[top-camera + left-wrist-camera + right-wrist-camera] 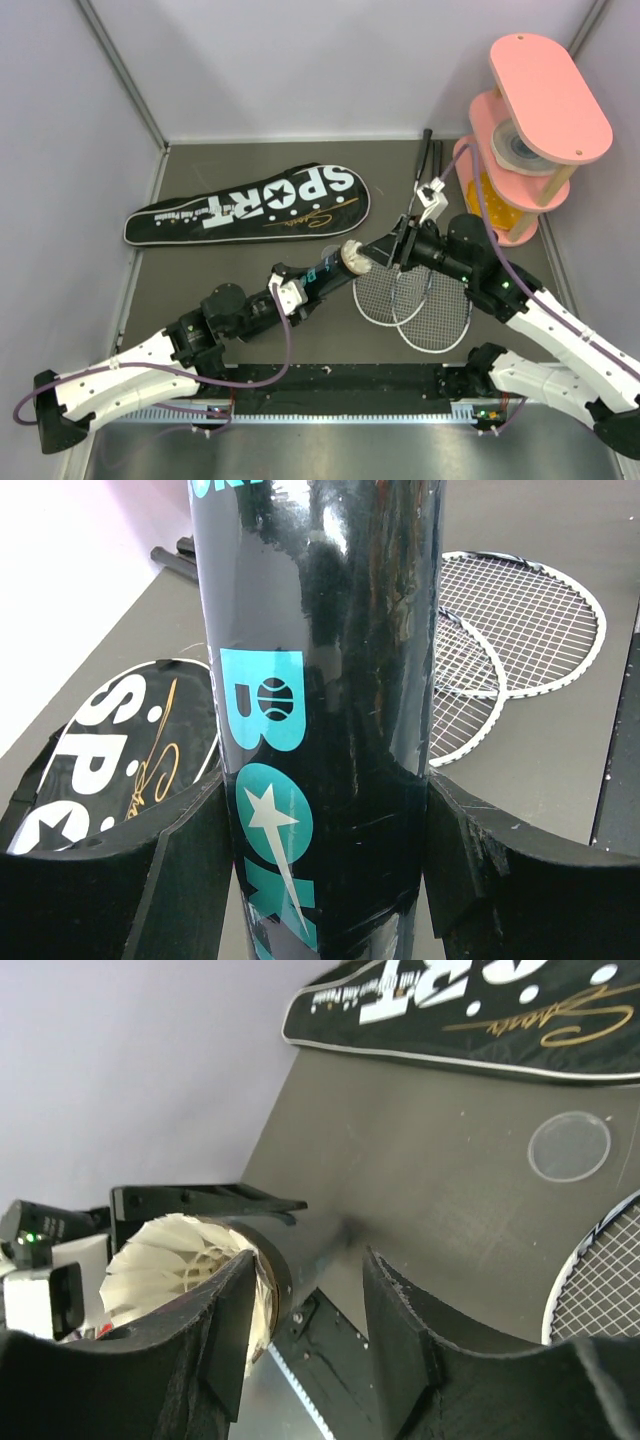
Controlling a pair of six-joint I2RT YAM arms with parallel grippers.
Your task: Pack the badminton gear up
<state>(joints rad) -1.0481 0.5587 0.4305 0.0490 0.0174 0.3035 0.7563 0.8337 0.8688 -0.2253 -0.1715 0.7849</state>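
At table (250,165) centre, the shuttle tube (322,270) is sitting clamped in the left gripper (292,287), a shuttlecock (352,258) showing at its mouth. By the tube's mouth the right gripper (396,248) is hovering, jaws parted, empty, with rackets (420,300) at 4 o'clock.

tabletop (250,170): dark grey, matte, lightly scuffed | walls (300,60): plain pale lilac panels on 3 sides of tabletop | rails (125,75): silver metal, rising from tabletop's 2 far corners | pink tiered stand (545,80): tabletop's far-right corner | light: soft, even
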